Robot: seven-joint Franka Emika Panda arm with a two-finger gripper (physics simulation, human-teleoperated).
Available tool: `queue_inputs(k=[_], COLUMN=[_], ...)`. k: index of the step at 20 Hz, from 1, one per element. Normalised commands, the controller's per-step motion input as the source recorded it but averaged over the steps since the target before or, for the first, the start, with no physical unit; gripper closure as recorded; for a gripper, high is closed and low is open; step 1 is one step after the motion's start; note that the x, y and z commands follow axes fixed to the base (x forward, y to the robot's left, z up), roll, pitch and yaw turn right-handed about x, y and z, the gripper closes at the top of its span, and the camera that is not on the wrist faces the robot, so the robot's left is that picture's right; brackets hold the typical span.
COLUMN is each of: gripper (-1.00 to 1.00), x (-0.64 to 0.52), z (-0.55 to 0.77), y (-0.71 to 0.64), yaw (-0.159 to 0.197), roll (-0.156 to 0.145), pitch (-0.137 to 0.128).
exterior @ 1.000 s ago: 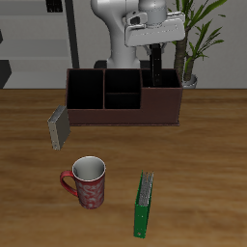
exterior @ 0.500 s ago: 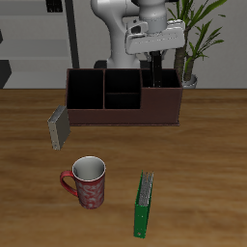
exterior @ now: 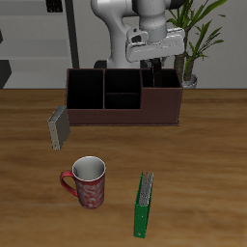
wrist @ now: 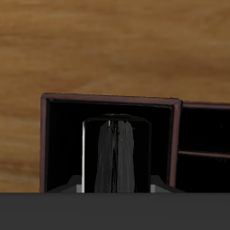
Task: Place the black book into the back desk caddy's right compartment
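Gripper (exterior: 155, 60) hangs over the caddy (exterior: 123, 99) at the table's (exterior: 193, 164) back, right above the right compartment (exterior: 159, 85). Black book (exterior: 154, 73) stands upright, its lower part down inside that compartment, top end up at the fingers. Wrist view looks straight down on the book (wrist: 115, 154): narrow dark spine w/ pale page edge, standing btwn the compartment's (wrist: 67, 135) brown walls, black lining around it. Book's roughly mid-compartment, apart from both side walls. Jaws: look clenched on the book's top in the ext. view, but contact is too small and dark to be sure, so can't tell if gripping or let go.

Other two caddy sections, narrower, sit beside it and look vacant. Grey book (exterior: 59, 128) stands upright on the table just in front of the caddy's far end, near its corner. Red mug (exterior: 87, 181) stands upright nearer the table's front edge. Green book (exterior: 143, 204) stands upright beside the mug, close to the front edge, well apart from the caddy. Plant (exterior: 196, 34) stands behind the caddy.
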Motion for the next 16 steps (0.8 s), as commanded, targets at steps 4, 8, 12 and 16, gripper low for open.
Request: queue_inputs(k=[4, 8, 12, 16], gripper=[-1.0, -1.0, -1.0, -1.0], x=[0.05, 0.05, 0.02, 0.09], z=[-0.04, 0.01, 0.07, 0.14], y=[0.01, -0.02, -0.04, -0.14], yaw=[-0.003, -0.009, 0.007, -0.004], roll=[-0.006, -0.002, -0.011, -0.024], pitch=[0.015, 0.01, -0.013, -0.01])
